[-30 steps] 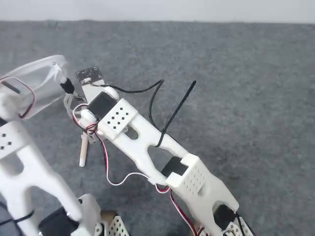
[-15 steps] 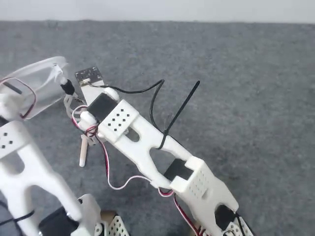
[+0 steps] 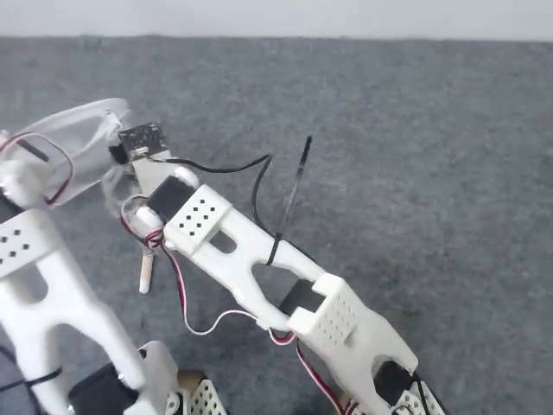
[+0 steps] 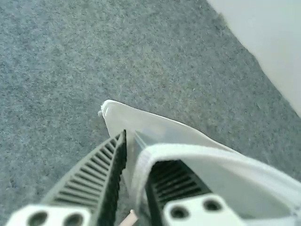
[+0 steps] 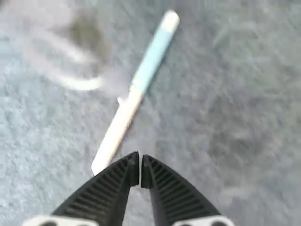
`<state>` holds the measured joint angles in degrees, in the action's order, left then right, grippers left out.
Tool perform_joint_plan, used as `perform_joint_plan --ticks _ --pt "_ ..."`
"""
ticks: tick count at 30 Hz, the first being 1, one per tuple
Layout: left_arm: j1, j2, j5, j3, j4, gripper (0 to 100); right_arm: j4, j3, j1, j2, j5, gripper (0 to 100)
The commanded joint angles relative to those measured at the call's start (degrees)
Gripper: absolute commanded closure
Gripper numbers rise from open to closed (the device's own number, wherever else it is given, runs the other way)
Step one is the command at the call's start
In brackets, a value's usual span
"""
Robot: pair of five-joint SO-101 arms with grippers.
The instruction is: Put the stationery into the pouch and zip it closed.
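Grey carpet [image 3: 432, 130] throughout, pale wall [image 3: 346, 17] at far edge

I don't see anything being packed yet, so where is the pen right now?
In the right wrist view, the pen lies flat on the grey carpet just ahead of the right hand, near the clear pouch that the left hand holds.

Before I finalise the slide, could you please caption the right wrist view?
Shut right gripper above grey carpet, with a white-and-blue pen lying just ahead.
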<state>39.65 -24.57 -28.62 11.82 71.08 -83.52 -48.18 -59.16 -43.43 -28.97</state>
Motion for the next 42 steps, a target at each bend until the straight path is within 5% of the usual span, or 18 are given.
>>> perform_joint_plan --ticks 1,11,20,42 --pt "-0.44 -4.22 -0.62 -1.36 -3.25 99 3.91 -0.88 -0.75 0.57 0.35 99.2" --pt "-0.53 -4.40 0.53 -1.54 -3.60 99 3.82 -3.96 -0.84 0.31 0.35 98.1" --pt "-0.53 -4.48 0.70 -1.54 -3.25 99 4.35 -4.13 -0.84 -2.33 -2.99 70.7" --pt "-0.53 -4.48 0.88 -1.36 -3.25 99 23.52 -3.96 -0.13 -11.38 -2.90 75.3"
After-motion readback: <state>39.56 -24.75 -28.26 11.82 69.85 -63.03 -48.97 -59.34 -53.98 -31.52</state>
